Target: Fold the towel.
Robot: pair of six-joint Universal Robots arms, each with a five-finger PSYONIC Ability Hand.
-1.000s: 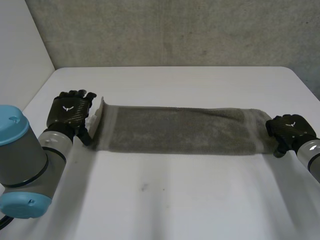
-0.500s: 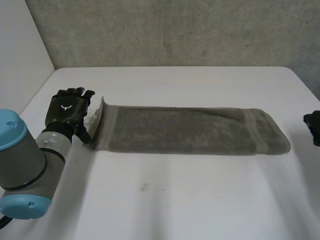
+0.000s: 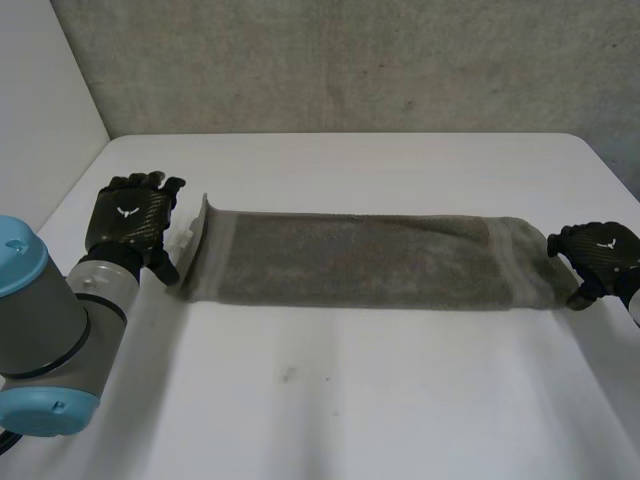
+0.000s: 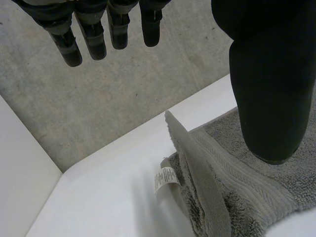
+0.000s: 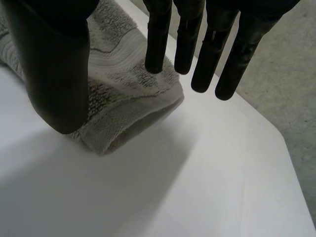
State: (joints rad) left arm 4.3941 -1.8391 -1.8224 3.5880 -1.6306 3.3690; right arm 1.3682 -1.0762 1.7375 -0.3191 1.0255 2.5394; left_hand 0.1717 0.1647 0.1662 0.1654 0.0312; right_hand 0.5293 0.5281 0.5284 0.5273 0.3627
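A grey towel (image 3: 360, 260) lies folded into a long strip across the white table (image 3: 350, 400). My left hand (image 3: 128, 218) rests just off the strip's left end, open, with straight fingers (image 4: 94, 29) and the thumb (image 4: 266, 89) over the cloth (image 4: 276, 187). That end's edge stands up, and a white label (image 4: 165, 178) sticks out beside it. My right hand (image 3: 598, 250) is at the strip's right end, also open. Its straight fingers (image 5: 187, 34) hang over the rounded folded end (image 5: 123, 94), with the thumb (image 5: 54, 64) beside it. Neither hand grips the cloth.
A grey wall (image 3: 350, 60) runs behind the table and a white wall (image 3: 40, 90) stands at the left. The table's right edge (image 3: 620, 200) is close to my right hand. My left arm's big joint (image 3: 40, 340) fills the front left corner.
My right hand drew away from the towel's right end to the table's right side, then came back to that end. The left hand slid slightly away from the left end. The towel stayed put.
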